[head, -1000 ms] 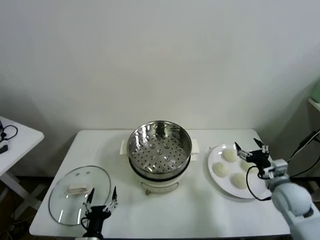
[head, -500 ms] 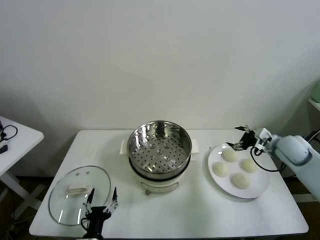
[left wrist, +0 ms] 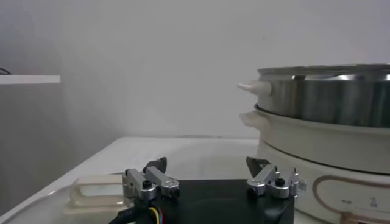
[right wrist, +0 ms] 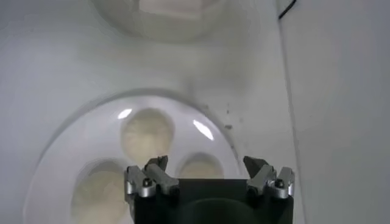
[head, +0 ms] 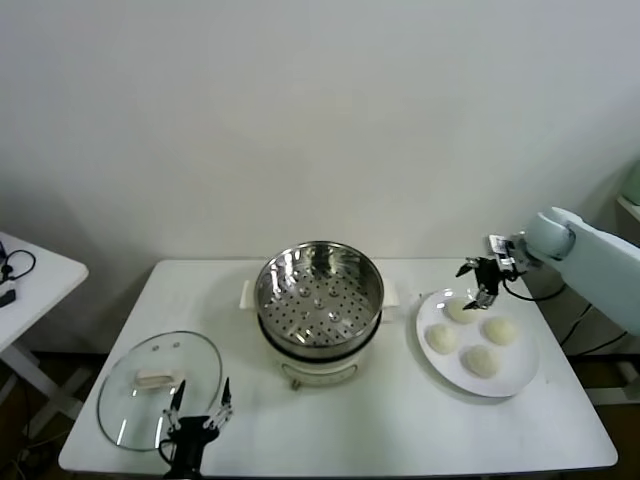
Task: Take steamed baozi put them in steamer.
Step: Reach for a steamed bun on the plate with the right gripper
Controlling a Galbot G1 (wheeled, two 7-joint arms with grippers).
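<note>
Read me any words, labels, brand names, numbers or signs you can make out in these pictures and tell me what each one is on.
No text can be read anywhere.
Steamer: small dark marks on its white base in the left wrist view, too small and blurred to read.
Glass lid, plate, baozi, table, left end effector, right end effector: no lettering visible.

white table (head: 400, 420), glass lid (head: 158, 388), white plate (head: 517, 378)
</note>
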